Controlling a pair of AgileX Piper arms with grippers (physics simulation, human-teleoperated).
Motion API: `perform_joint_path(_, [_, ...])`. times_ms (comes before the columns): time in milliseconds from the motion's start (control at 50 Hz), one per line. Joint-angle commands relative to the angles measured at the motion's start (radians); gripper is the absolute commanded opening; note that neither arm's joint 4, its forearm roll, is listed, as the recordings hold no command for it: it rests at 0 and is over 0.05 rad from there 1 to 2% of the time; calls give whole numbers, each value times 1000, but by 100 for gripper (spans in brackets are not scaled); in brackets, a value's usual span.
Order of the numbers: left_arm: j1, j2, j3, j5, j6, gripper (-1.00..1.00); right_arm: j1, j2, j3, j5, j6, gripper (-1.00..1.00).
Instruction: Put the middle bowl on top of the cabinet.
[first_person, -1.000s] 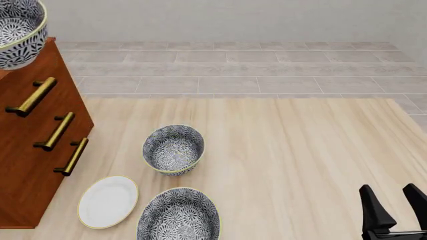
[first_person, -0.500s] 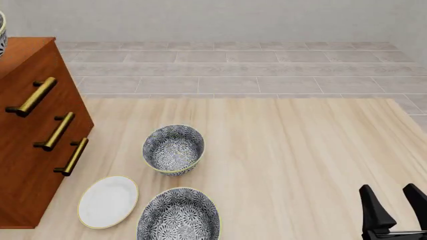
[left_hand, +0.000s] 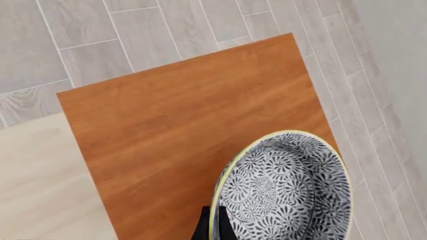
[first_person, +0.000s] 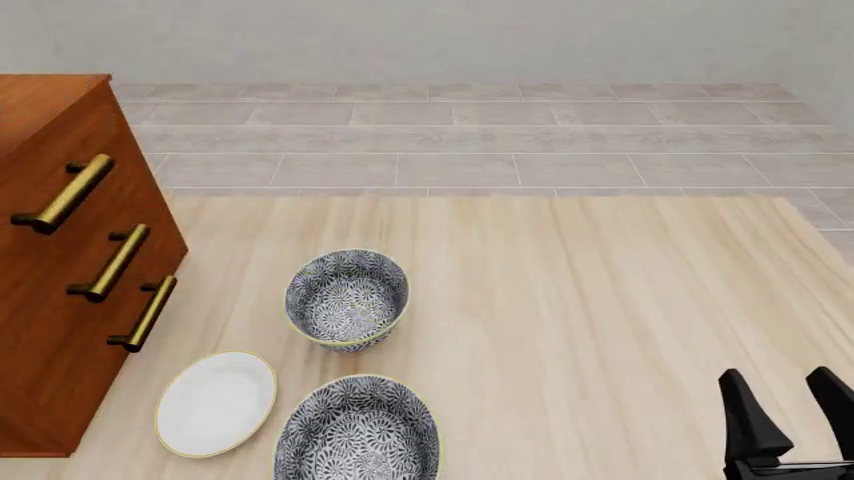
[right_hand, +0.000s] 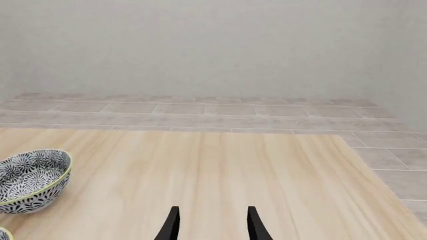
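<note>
In the left wrist view the middle bowl (left_hand: 283, 190), blue-and-white floral with a pale yellow rim, hangs tilted over the reddish-brown top of the cabinet (left_hand: 180, 115). My left gripper (left_hand: 213, 221) is shut on its rim. Whether the bowl touches the wood cannot be told. The front view shows the cabinet (first_person: 60, 270) at the left with three brass handles; the held bowl and left gripper are out of that view. My right gripper (first_person: 790, 415) stands open and empty at the table's near right, also seen as the right gripper (right_hand: 212, 227) in its own wrist view.
Two look-alike bowls remain on the table: one (first_person: 347, 298) mid-left, one (first_person: 358, 432) at the near edge. A flat white plate (first_person: 216, 402) lies beside the cabinet's foot. The wooden table (first_person: 601, 300) ends at a grey tiled floor beyond.
The held bowl, seen at the front view's top-left corner a second ago, has moved left out of that view. The right arm has not moved.
</note>
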Motion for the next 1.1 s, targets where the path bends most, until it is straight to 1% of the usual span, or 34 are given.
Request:
perform_joint_path(20, [27, 6, 12, 2, 8, -100, 1, -4, -1, 4, -1, 100])
perform_joint_path(60, [19, 6, 10, 2, 5, -100, 1, -3, 0, 3, -1, 100])
perform_joint_path(620, [51, 20, 20, 2, 46, -100, 4, 13, 1, -10, 1, 100])
perform_joint_path(1100, [35, 5, 8, 2, 58, -100, 3, -16, 0, 13, 11, 100])
